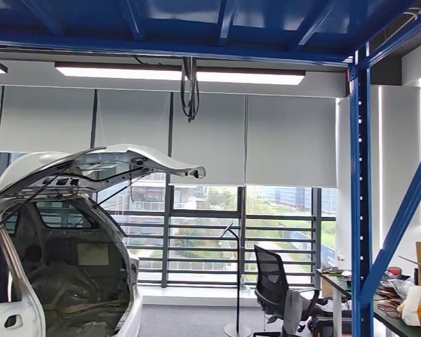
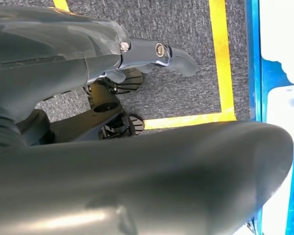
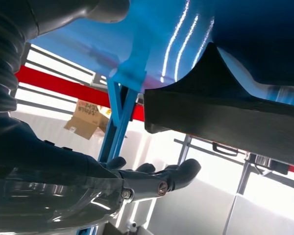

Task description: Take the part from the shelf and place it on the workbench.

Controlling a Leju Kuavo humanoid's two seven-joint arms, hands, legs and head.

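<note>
An automotive workshop: a white car (image 1: 65,239) with raised tailgate stands beside blue steel racking (image 1: 361,196), yellow floor tape (image 2: 221,58) marking bays.

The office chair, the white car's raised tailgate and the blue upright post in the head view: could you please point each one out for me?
office chair (image 1: 268,270), head view, on its black mesh backrest.
raised tailgate (image 1: 118,160), head view, on its white outer panel.
blue upright post (image 1: 360,210), head view, on its middle stretch.
</note>
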